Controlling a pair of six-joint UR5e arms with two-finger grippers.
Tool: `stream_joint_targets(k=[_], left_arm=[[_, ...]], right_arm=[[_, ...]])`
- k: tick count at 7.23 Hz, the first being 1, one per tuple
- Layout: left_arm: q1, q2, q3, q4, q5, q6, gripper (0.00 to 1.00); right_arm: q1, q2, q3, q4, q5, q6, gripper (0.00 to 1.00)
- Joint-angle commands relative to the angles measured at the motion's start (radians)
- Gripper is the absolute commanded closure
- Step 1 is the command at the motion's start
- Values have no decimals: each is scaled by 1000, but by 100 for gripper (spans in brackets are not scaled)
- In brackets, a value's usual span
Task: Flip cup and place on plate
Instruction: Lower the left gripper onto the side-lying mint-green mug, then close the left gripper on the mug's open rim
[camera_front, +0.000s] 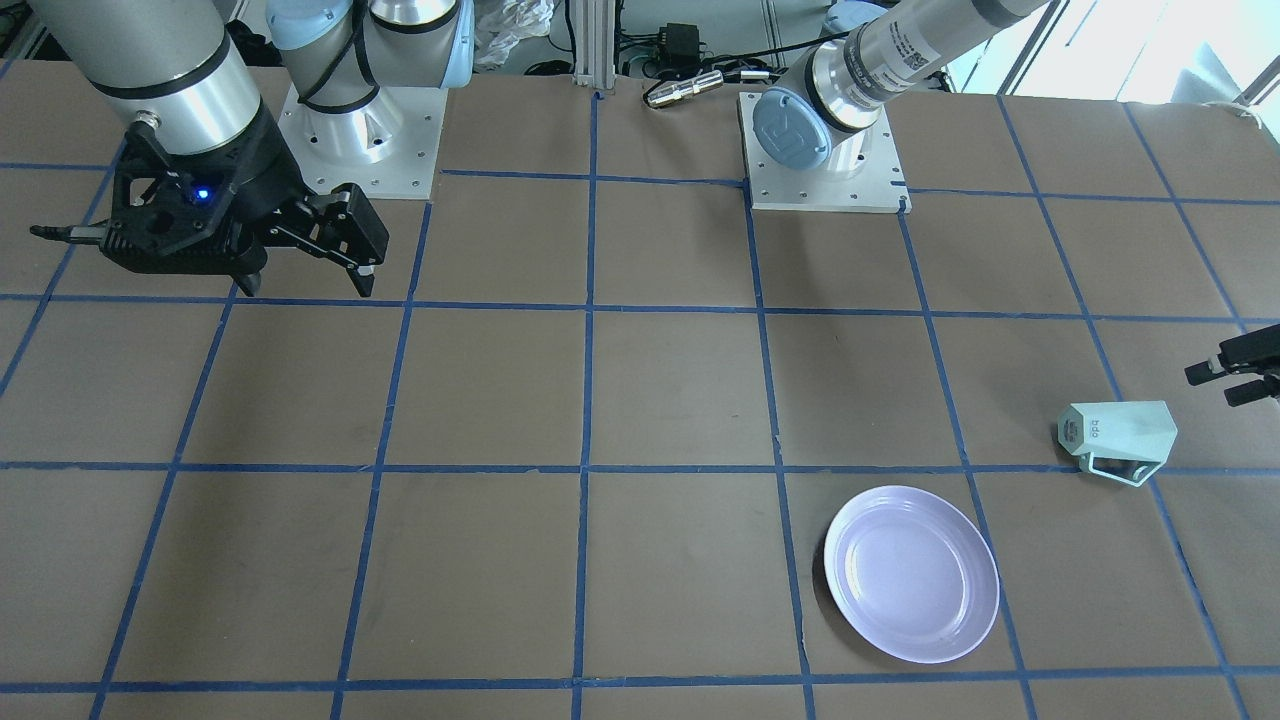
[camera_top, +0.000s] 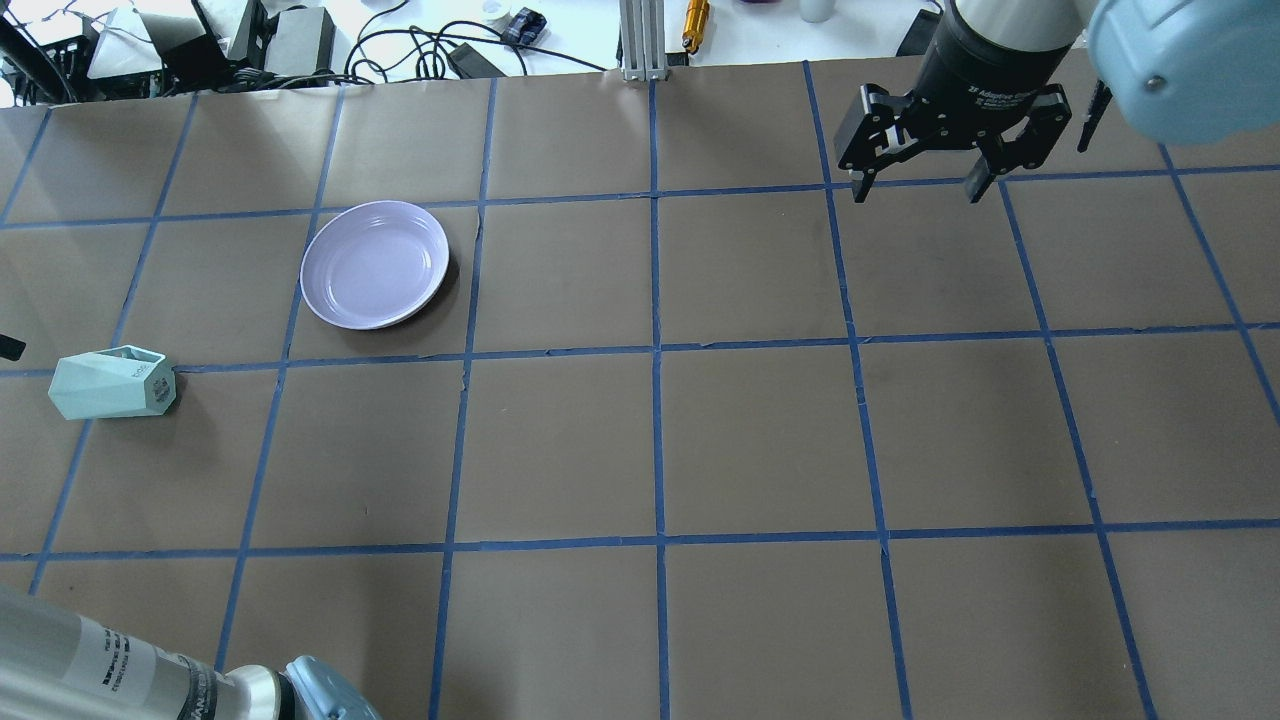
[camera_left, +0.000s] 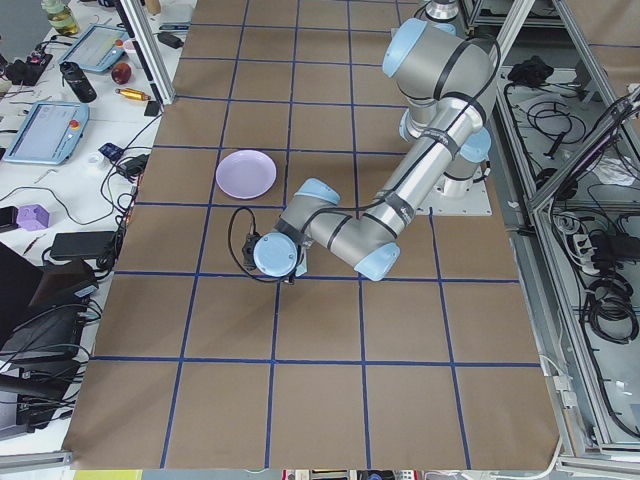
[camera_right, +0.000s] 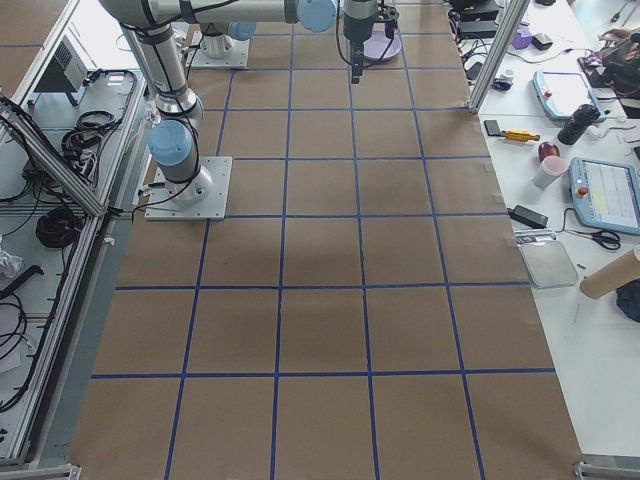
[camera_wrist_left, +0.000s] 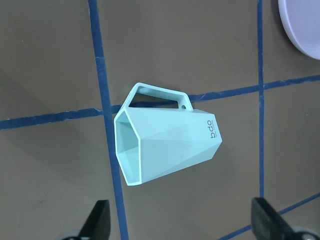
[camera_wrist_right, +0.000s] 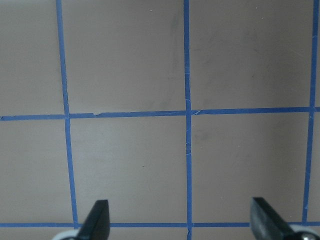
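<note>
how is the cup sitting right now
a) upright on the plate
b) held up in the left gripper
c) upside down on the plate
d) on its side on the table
D: the cup lies on its side on the table, its mouth facing sideways. It is apart from the empty plate, and the open left gripper is not touching it.

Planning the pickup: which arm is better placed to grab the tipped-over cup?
Left. The left gripper hangs open right by the cup, lying on its side; the right gripper is far across the table.
</note>
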Motion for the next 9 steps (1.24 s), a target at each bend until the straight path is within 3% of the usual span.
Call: stream_joint_targets(k=[1,3,8,9], left_arm=[[9,-59,-1,-28,-52,2,3],[7,-77,-1,-99,-94,4,9],[9,-143,61,-175,-101,76,9],[9,-163,84,-203,-101,93,18]], right_arm=[[0,0,0,0,0,0,0],[0,0,0,0,0,0,0],[0,0,0,0,0,0,0],[0,0,0,0,0,0,0]])
